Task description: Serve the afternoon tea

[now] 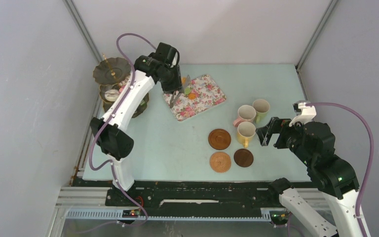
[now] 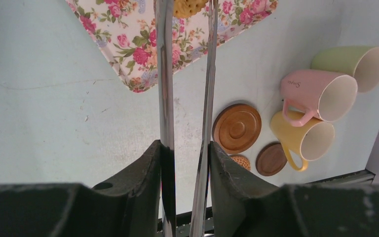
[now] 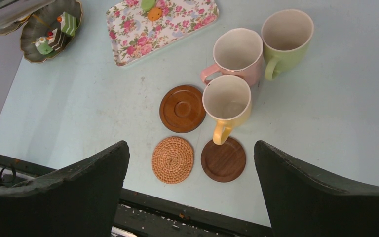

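My left gripper [image 2: 185, 153] is shut on the long metal tongs [image 2: 166, 74], squeezing their two arms. A golden biscuit [image 2: 190, 6] shows between the arms at the top edge, over the flowered tray [image 2: 128, 44]; I cannot tell whether it is pinched. A green macaron [image 1: 187, 90] lies beside it. The dark tiered stand [image 1: 112, 71] is at the far left, with small green cakes [image 3: 69, 22] on a tier. Pink [image 1: 246, 114], green [image 1: 261, 107] and yellow [image 1: 246, 132] mugs stand grouped beside three coasters [image 1: 219, 138]. My right gripper [image 1: 268, 132] hangs open, right of the yellow mug.
The woven coaster [image 3: 172, 159] and the dark coaster [image 3: 223, 159] lie near the table's front edge; the yellow mug's handle overhangs the dark one. Enclosure walls stand close at the left, back and right. The black rail [image 1: 202, 192] runs along the front.
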